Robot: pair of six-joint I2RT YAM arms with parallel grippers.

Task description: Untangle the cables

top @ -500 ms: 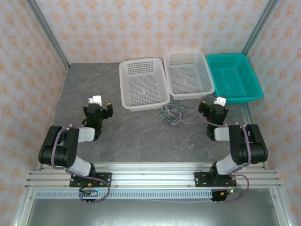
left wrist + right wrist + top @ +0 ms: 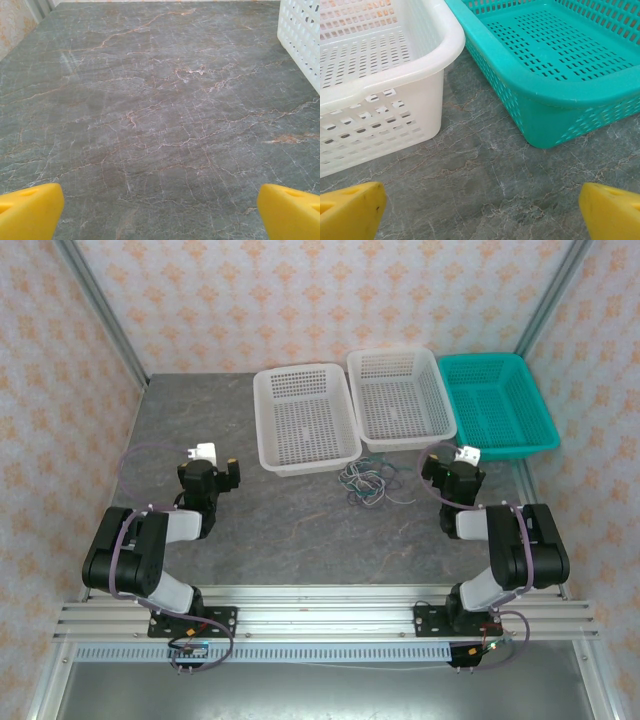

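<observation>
Two arms folded low over desk (image 2: 290, 525), elbows back near bases, wrists pointing forward. Left tool (image 2: 207, 476) spread wide, nothing between yellow fingertips (image 2: 30, 210); left white basket (image 2: 305, 425) cut off at right edge of left wrist view. Cables (image 2: 367, 482) in small tangled heap on desk between tools, just in front of white baskets; single strands hard to separate. Right tool (image 2: 455, 475) spread wide, empty, facing gap between middle white basket (image 2: 385, 75) and teal basket (image 2: 560, 85), both cropped.
</observation>
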